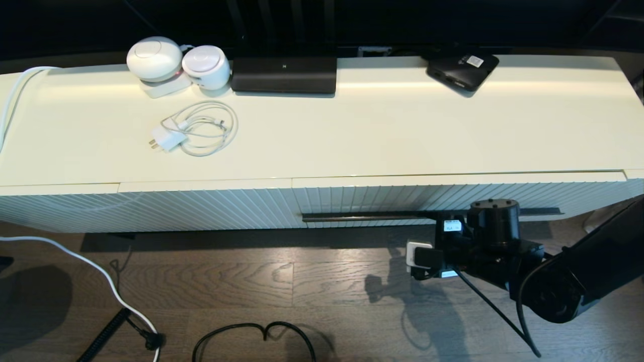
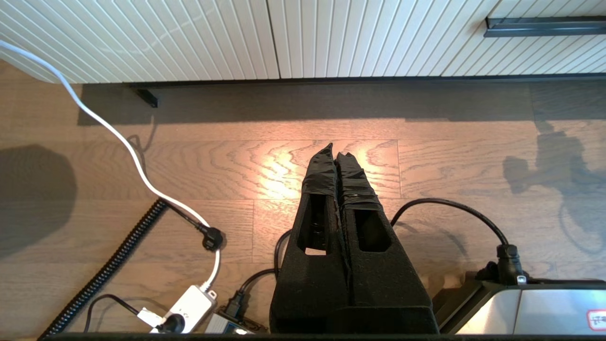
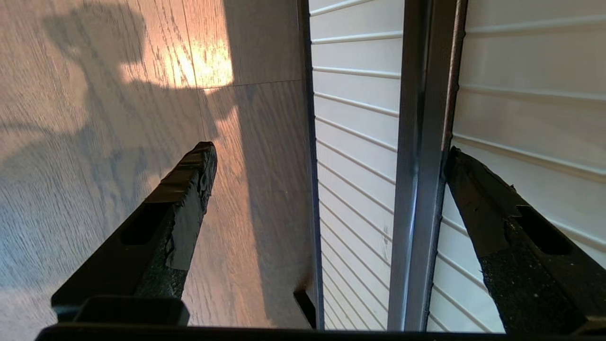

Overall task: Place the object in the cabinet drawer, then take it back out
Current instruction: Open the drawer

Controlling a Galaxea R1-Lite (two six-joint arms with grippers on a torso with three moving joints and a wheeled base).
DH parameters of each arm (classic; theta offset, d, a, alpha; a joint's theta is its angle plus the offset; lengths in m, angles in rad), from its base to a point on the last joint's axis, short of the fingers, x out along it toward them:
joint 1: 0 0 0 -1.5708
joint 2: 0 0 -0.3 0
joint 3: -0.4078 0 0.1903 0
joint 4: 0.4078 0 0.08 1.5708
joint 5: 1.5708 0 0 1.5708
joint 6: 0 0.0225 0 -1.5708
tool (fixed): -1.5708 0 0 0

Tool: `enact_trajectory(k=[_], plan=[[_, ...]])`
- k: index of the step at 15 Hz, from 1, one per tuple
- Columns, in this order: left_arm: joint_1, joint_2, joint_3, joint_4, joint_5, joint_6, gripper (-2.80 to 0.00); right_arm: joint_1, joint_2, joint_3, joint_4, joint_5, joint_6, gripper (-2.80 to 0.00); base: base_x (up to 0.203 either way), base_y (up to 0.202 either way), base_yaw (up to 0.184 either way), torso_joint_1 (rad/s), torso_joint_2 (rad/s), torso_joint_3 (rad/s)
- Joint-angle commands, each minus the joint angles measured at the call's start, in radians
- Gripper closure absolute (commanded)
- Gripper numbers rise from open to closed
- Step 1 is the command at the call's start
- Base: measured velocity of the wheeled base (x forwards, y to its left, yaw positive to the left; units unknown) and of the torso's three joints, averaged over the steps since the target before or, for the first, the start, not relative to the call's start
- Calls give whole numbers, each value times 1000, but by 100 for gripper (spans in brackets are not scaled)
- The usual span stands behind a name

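The black folding umbrella shows in no view, so where it lies cannot be told; soft bunched fabric would likely be light and yielding, and its short stiff handle the surer hold, as a guess; the wide cream-white ribbed drawer (image 1: pixel 453 193) is shut, its long dark bar handle (image 1: pixel 367 216) running along the front; the right gripper (image 3: pixel 326 189) stands released and wide, one finger behind the bar and one on the floor side, nothing clenched; the bar is rigid and slim, probably best hooked mid-length; the left gripper (image 2: pixel 337 154) hangs parked over the wooden floor (image 2: pixel 426 166), fingers pressed together, empty.
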Motion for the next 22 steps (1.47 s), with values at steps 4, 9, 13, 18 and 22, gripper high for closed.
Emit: enact_trajectory(k=[4,9,13,18,22], plan=[[0,-2,0,0,0,1,0,-7,33,-13,-5,4,-13,-280,0,0,0,0,0,0],[1,-2,0,0,0,0,0,-5,23,-6,-2,4,-12,-280,0,0,0,0,0,0],[1,-2,0,0,0,0,0,0,-17,29,25,2,-13,-280,0,0,0,0,0,0],[0,-2,0,0,0,0,0,4,-31,98,51,1,-13,-280,0,0,0,0,0,0],[0,-2,0,0,0,0,0,2,-28,131,49,1,-13,-280,0,0,0,0,0,0]])
